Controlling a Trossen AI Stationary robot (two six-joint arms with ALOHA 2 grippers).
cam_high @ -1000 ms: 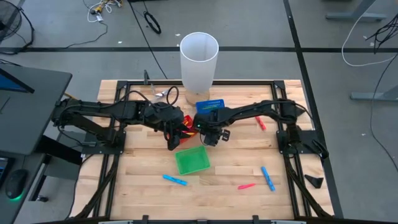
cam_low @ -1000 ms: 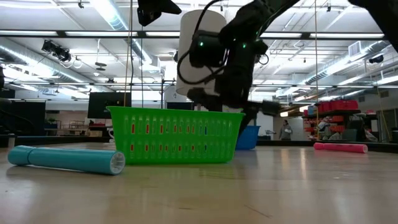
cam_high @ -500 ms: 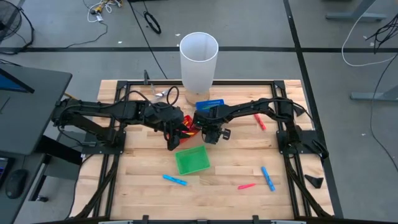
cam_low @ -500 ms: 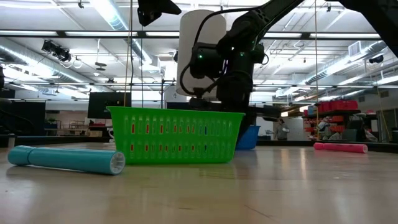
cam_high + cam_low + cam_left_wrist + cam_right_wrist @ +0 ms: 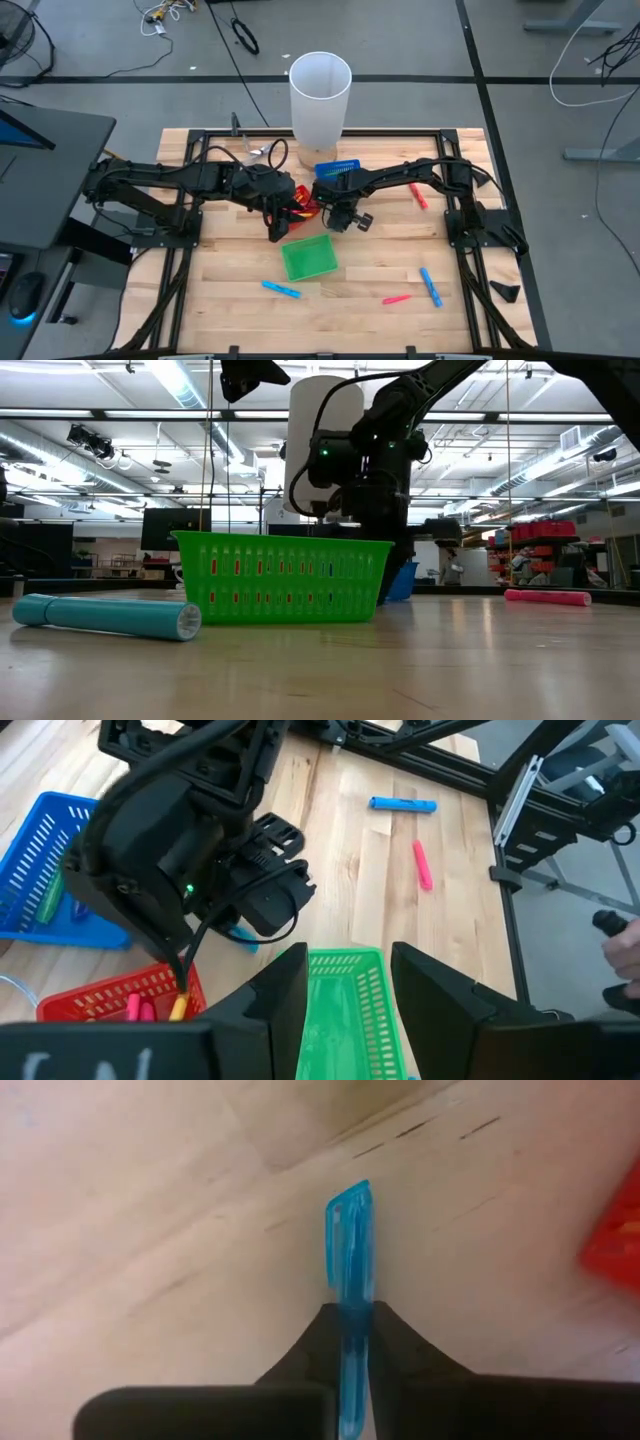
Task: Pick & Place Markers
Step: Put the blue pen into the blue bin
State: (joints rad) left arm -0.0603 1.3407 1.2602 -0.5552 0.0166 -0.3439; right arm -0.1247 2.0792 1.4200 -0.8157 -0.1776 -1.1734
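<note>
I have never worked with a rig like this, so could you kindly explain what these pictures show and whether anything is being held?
Two dark robot arms work at a wooden table. One camera looks straight down, one sits at table height, and one rides on each wrist. On the table lie a green basket, a red basket, a blue basket and loose markers, such as a blue one and a pink one. The right gripper is shut on a light blue marker lying on the wood. The left gripper hangs part open above the red basket, holding nothing.
</note>
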